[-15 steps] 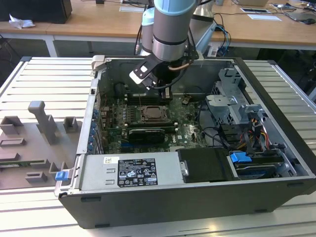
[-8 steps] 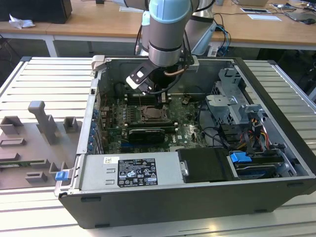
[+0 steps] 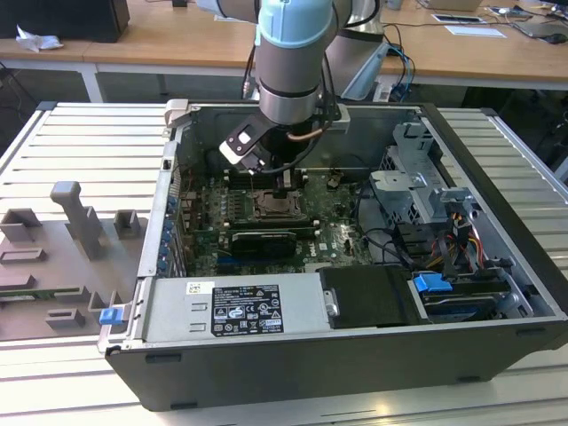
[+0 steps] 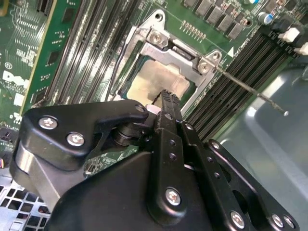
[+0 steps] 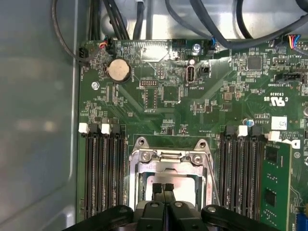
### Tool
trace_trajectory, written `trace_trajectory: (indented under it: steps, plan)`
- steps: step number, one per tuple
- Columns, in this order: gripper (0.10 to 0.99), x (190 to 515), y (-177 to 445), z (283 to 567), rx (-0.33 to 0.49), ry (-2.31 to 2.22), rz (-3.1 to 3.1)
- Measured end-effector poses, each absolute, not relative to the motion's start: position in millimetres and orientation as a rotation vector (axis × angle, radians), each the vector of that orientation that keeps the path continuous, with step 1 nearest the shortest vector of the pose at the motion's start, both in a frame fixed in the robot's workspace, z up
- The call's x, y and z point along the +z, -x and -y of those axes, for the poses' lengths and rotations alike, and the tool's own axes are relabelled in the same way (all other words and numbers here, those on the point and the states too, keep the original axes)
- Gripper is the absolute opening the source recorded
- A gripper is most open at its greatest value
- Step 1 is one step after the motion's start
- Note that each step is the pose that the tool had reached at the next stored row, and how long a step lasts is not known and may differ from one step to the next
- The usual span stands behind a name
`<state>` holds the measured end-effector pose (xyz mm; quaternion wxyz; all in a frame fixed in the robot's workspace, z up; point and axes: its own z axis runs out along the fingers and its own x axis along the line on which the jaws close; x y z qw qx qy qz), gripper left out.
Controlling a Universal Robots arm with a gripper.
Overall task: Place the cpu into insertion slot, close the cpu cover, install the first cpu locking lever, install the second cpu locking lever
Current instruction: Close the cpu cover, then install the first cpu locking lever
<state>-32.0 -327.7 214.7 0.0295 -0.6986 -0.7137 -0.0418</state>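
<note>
Nearest, see the hand (image 5: 163,188) clenched, tips pressed together w/ nothing btwn, poised on or just over the pale top of the cpu (image 4: 156,79); can't tell if touching. Find that cpu lying flat in the insertion slot (image 3: 277,207), mid motherboard (image 5: 163,91). Note the cpu cover (image 5: 190,161) apparently folded down round it, w/ the chip visible thru the open middle. Reckon steps 1 & 2 done, then, and lever stage in hand. Just beyond, spot a thin locking lever (image 4: 250,91) jutting free from the socket corner, out over the memory slots (image 5: 103,173) toward the grey wall of the pc case (image 4: 269,159), so prob. unlatched. Can't make out the 2nd lever for sure. For the move ahead, judge: need shut tips set against that thin rod, pushed down & tucked under its catch w/o sliding off or scraping the board. Farthest out, see the slatted counter (image 3: 80,133) carrying the case.
</note>
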Motion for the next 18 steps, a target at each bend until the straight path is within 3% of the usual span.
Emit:
trace_trajectory:
  steps: [18]
  plan:
    - [0.11,226,38,328,-0.129,2.154,2.201]
